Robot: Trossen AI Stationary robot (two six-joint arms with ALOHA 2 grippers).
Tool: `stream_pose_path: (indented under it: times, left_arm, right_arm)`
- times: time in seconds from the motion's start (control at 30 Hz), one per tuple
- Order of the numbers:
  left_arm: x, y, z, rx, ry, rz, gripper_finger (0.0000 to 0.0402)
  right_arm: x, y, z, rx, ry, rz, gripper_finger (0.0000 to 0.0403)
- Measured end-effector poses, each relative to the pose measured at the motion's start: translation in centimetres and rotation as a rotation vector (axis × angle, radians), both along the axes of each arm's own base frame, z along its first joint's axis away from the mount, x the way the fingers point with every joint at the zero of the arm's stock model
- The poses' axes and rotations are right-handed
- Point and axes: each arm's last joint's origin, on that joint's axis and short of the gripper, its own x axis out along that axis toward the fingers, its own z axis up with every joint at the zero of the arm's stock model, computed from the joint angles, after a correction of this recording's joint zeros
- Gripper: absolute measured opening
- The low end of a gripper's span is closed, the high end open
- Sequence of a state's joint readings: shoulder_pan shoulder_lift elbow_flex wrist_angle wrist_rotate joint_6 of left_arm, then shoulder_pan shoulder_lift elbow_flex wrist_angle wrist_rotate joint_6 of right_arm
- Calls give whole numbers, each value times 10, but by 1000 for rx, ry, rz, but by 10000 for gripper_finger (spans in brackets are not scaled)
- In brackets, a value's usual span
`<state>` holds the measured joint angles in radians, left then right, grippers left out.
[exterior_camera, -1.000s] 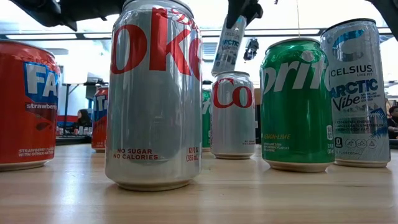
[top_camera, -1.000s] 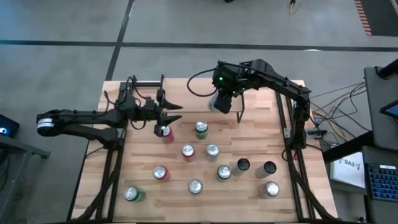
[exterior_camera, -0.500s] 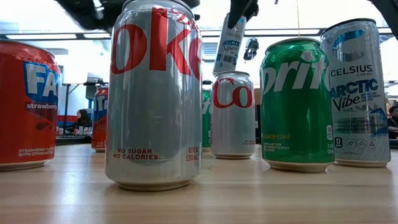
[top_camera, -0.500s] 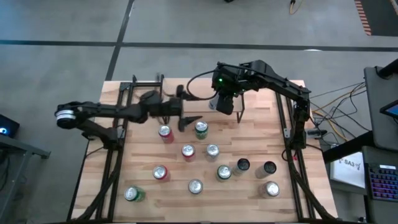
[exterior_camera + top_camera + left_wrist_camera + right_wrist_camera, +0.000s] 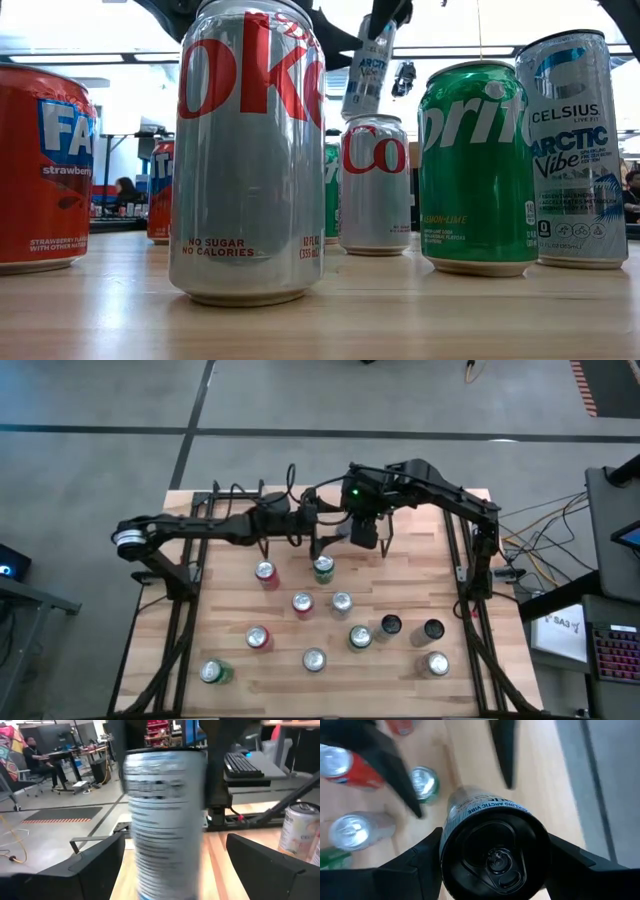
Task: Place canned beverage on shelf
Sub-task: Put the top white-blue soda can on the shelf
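Note:
A slim Celsius can (image 5: 366,72) hangs in the air under my right gripper (image 5: 495,865), which is shut on it above the far middle of the table (image 5: 358,525). My left gripper (image 5: 335,540) has reached in from the table's left. It is open, and its two fingers (image 5: 95,865) stand on either side of the can (image 5: 165,820) without touching it. The shelf (image 5: 420,520) is the small raised board at the far middle of the table, below the can. My right gripper pinches the slim can between its two fingers (image 5: 422,857), on opposite sides of its wall just below the black lid (image 5: 495,850). The fingers come from above and point down. The can hangs below them, clear of the table and a little tilted (image 5: 360,95).
Several cans stand on the table nearer to me: a green one (image 5: 323,568) and a red one (image 5: 265,572) just below the grippers, and a Diet Coke (image 5: 250,150), a Sprite (image 5: 475,165), a Celsius (image 5: 580,150) and a Fanta (image 5: 45,170) close to the low camera.
My left gripper has swung from over the red can toward the table's right and a little toward the far edge. It has opened wider and now stands around the held can. My right gripper and the can have kept nearly still.

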<state>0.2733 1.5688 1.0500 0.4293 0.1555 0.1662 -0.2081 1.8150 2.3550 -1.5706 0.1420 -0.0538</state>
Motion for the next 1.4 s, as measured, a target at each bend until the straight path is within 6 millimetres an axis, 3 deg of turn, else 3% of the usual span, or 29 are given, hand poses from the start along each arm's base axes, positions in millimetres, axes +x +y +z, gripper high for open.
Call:
stream_pose_path:
  times: [0.43, 0.8, 1.4]
  left_arm:
    - [14, -1, -16, -19, -27, -111, 332]
    - [14, 0, -14, -56, -43, -87, 275]
    - [13, 1, -14, -51, -41, -82, 230]
  right_arm:
    - [3, 15, 0, -2, -2, 32, 247]
    - [6, 14, 1, -11, -26, 41, 251]
    - [10, 13, 3, -30, -69, 56, 289]
